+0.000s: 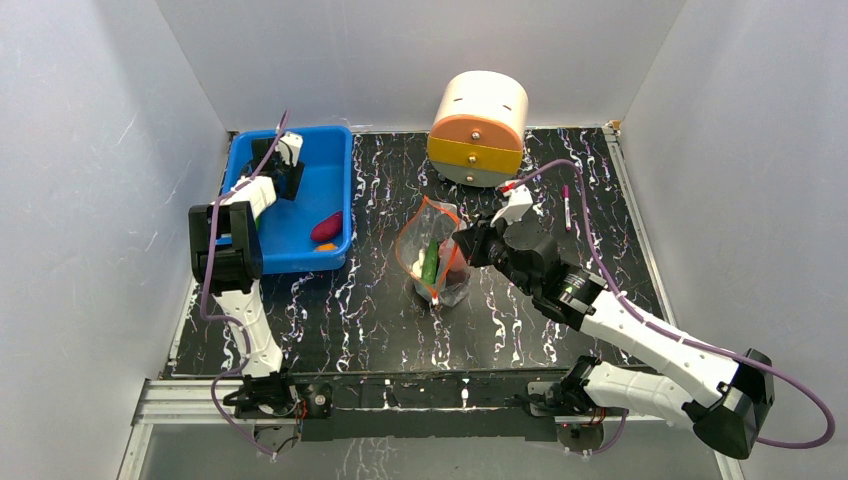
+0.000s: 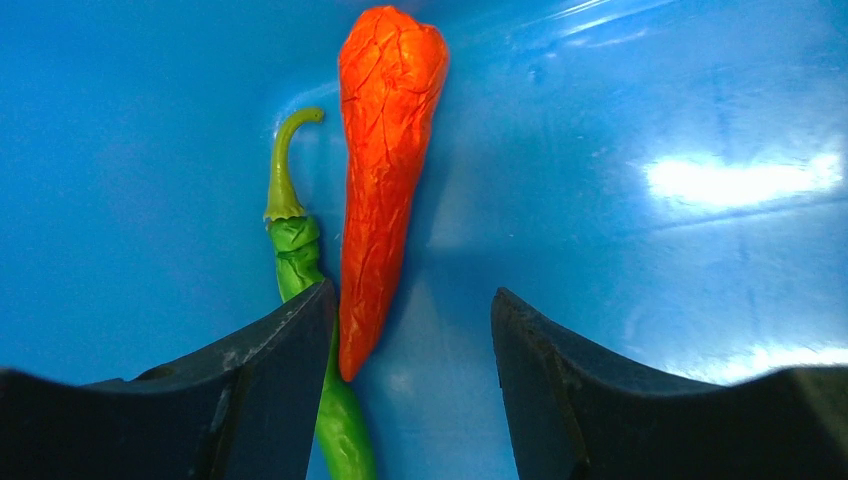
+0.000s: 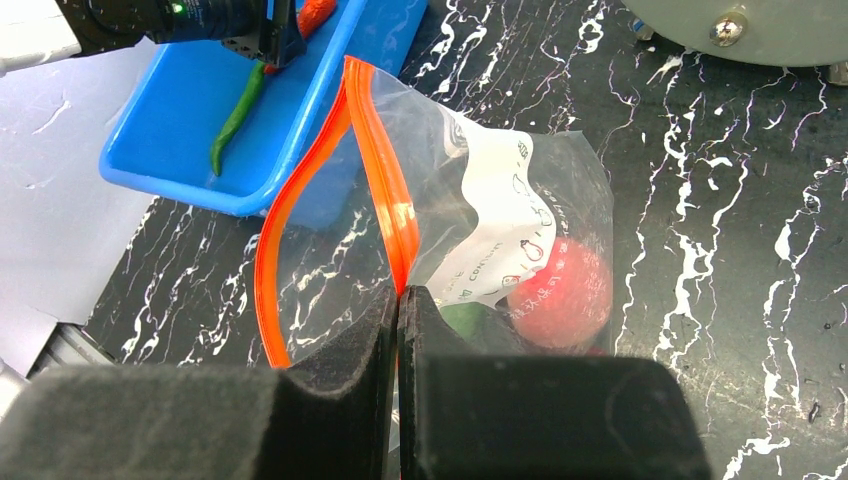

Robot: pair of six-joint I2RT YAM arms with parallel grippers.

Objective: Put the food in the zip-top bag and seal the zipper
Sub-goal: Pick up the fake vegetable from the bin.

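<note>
My left gripper [image 2: 412,330] is open, low inside the blue bin [image 1: 300,205]. The red chili [image 2: 385,180] lies with its tip between the fingers, close to the left finger. The long green pepper [image 2: 300,270] lies beside it, partly under that finger. A dark purple piece [image 1: 327,227] and a small orange piece [image 1: 326,247] lie at the bin's near end. My right gripper [image 3: 398,300] is shut on the orange-red zipper [image 3: 380,180] of the clear zip-top bag [image 3: 500,190], mouth held open. Inside are the pink-red fruit [image 3: 565,290] and a green piece [image 3: 470,320].
A round cream and orange drum-like container [image 1: 480,128] stands at the back, just behind the bag. A thin pink pen [image 1: 567,207] lies at the back right. White walls close in the black marbled table [image 1: 350,310] on three sides.
</note>
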